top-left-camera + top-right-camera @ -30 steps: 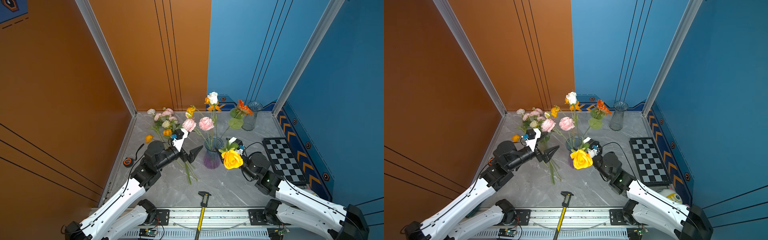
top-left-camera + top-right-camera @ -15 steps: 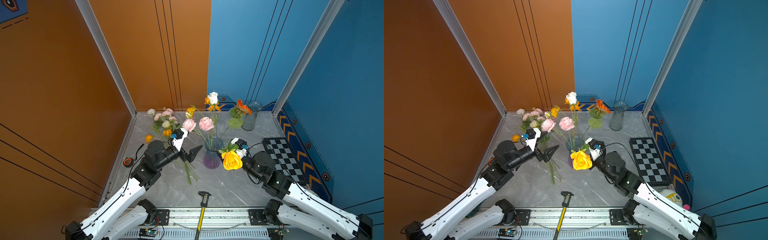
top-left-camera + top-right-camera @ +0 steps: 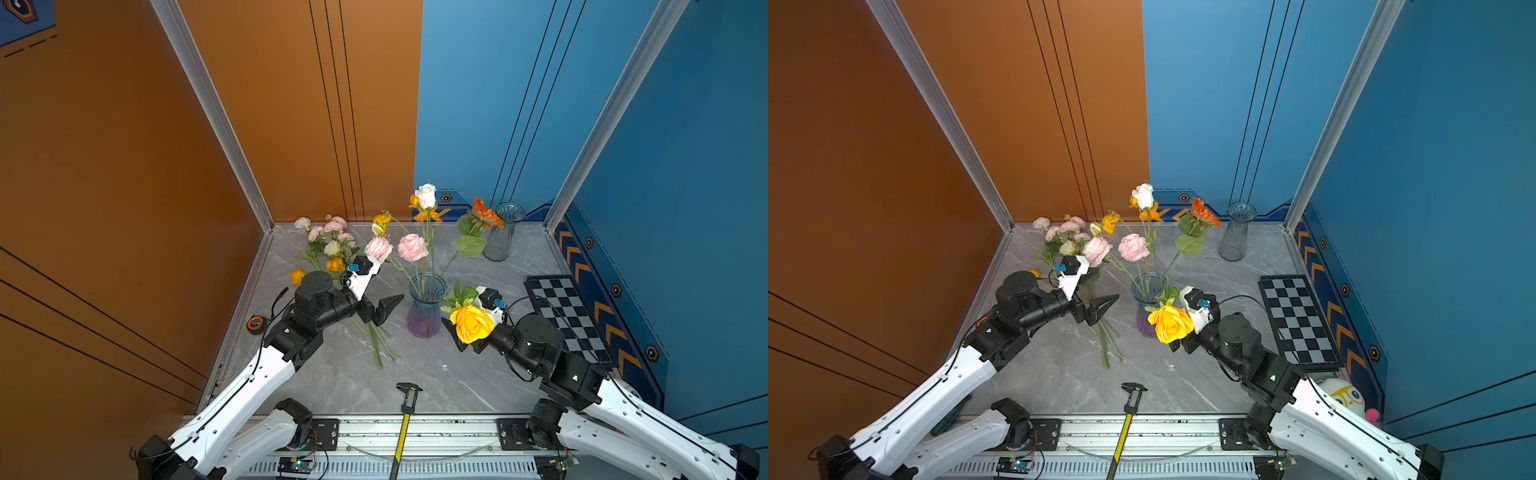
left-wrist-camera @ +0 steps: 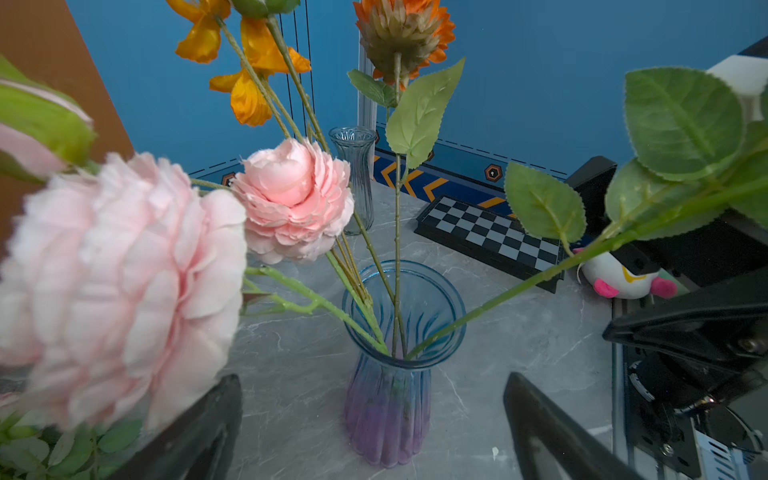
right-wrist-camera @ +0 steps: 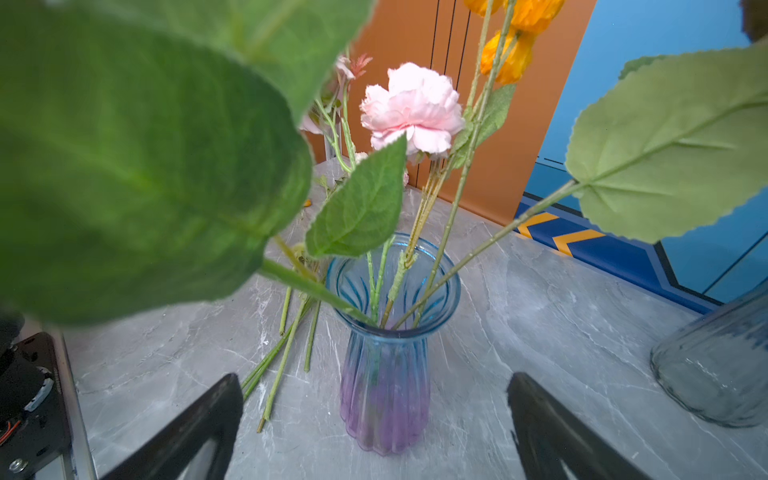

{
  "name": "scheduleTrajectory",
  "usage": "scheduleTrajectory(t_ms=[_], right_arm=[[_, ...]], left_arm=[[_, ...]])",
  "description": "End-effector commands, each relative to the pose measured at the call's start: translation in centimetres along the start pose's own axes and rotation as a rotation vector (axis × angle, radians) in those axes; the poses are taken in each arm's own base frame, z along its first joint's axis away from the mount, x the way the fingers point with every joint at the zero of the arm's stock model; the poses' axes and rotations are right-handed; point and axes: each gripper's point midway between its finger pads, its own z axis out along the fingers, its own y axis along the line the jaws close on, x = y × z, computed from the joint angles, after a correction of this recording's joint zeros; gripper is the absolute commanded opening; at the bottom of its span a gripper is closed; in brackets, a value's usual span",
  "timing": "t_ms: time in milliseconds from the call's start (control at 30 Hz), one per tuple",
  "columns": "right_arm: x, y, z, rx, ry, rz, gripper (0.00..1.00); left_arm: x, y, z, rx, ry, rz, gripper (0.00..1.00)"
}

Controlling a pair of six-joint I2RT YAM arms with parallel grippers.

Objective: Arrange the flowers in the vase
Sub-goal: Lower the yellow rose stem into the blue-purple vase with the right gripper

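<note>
Blue-to-purple vase (image 3: 424, 320); black-white checkered board (image 3: 565, 316); seemingly cream bloom (image 3: 331, 248).

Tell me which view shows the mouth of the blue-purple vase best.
The left wrist view: the vase sits close, whole rim visible, each stem's entry clear. In the right wrist view a leaf covers part of the rim. Both top views show the vase small.

You have an orange wall (image 3: 104, 166) on the left and across half the back, and a blue wall (image 3: 478, 104) filling the rest of the back and the right side. Silver metal posts (image 3: 212, 108) run up both back corners, and thin dark lines (image 3: 327, 104) cross the walls. The worktop (image 3: 457, 386) is grey with pale veins. A dark blue strip with orange chevrons (image 3: 582, 270) skirts the foot of the blue wall. A silver rail (image 3: 457, 426) edges your near side. Lighting is even, shadows soft.
</note>
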Motion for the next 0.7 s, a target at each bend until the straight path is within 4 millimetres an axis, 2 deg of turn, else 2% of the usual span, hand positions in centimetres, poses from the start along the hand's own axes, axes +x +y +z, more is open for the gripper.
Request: scheduleTrajectory(t_ms=[0,167,333,467,600,667], right_arm=[[3.0,-0.6,-0.8,0.034,0.087,0.046,1.00],[3.9,-0.6,-2.2,0.045,0.065,0.133,1.00],[7.8,-1.5,-1.7,0.133,0.171,0.213,1.00],[10.4,-0.4,-0.1,0.122,0.248,0.234,1.00],[11.1,0.4,1.1,0.121,0.163,0.272,1.00],[11.1,0.2,1.2,0.144,0.107,0.292,1.00]], left_arm=[[1.2,-1.9,-1.3,0.085,0.068,0.017,0.98],[4.0,-3.5,-2.8,0.141,0.181,-0.037,0.98],[6.1,-4.4,-4.0,0.146,0.212,-0.097,0.98],[5.8,-4.4,-4.0,0.128,0.202,-0.073,0.98],[5.3,-3.4,-3.6,0.089,0.208,-0.075,0.98],[5.2,-3.0,-3.5,0.064,0.210,-0.080,0.98]])
